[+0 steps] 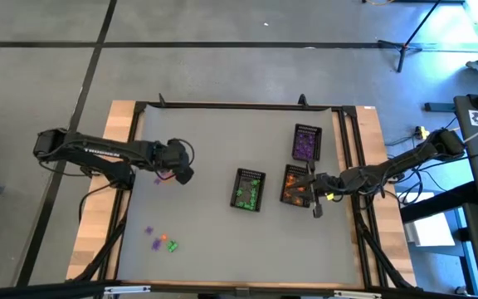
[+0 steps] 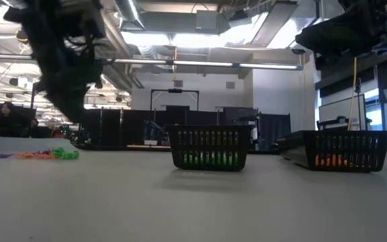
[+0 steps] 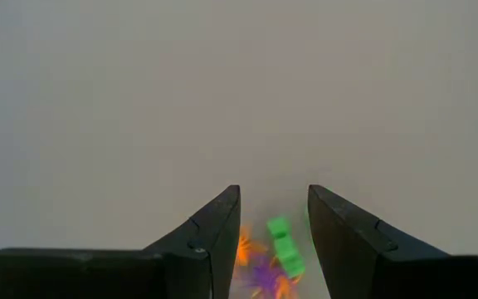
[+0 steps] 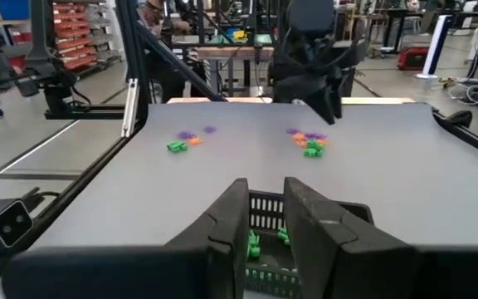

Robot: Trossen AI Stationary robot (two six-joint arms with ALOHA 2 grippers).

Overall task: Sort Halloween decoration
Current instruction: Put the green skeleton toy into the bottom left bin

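- Holding trinkets by colour, three black baskets [image 1: 249, 189] sit mid-right on the counter [image 1: 222, 141].
- Two loose trinket clusters [image 1: 162, 242] lie lower left.
- Left pincer [image 3: 274, 223] spread; right pincer [image 4: 265, 218] empty, narrowly parted.

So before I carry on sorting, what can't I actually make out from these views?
- Loose trinkets: shapes too small in the high view.
- Trinkets under the left end effector: blurred in the left wrist view.
- Purple basket: absent from the low view.
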